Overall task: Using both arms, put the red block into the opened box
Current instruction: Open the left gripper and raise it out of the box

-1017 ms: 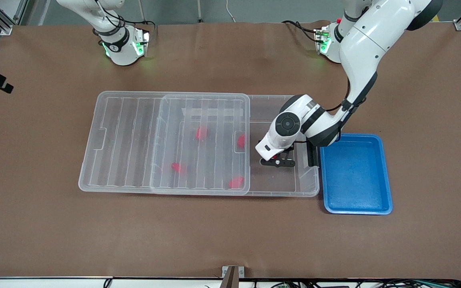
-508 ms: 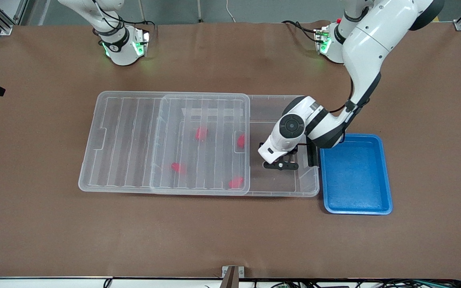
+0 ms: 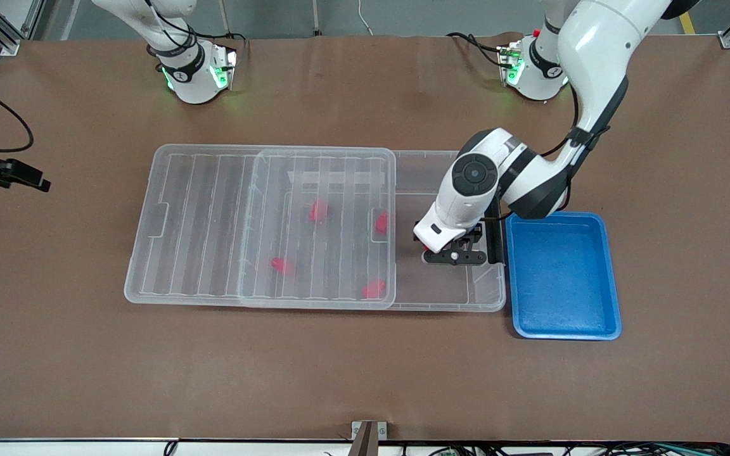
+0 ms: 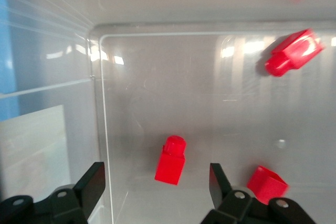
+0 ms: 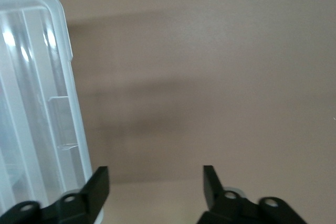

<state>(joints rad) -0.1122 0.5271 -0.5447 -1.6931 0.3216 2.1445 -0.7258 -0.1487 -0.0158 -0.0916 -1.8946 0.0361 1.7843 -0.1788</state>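
Observation:
The clear box (image 3: 485,297) lies mid-table, its ribbed lid (image 3: 213,221) slid toward the right arm's end so that the end by the blue tray is uncovered. My left gripper (image 3: 455,256) hangs open over that uncovered part. In the left wrist view a red block (image 4: 170,161) lies loose on the box floor between the spread fingers of the left gripper (image 4: 156,182), just let go. Two more red blocks (image 4: 293,52) (image 4: 266,183) lie nearby. Several red blocks (image 3: 319,211) show through the lid. My right gripper (image 3: 35,183) is open over bare table (image 5: 210,77) off the lid's end (image 5: 58,103).
A blue tray (image 3: 561,278) stands against the box's end toward the left arm's end of the table. A black latch (image 3: 497,244) sits on that end of the box. Brown table surrounds the box.
My left gripper has opened, let go of the red block and lifted a little toward the blue tray. My right gripper has moved in from the table's edge toward the lid.

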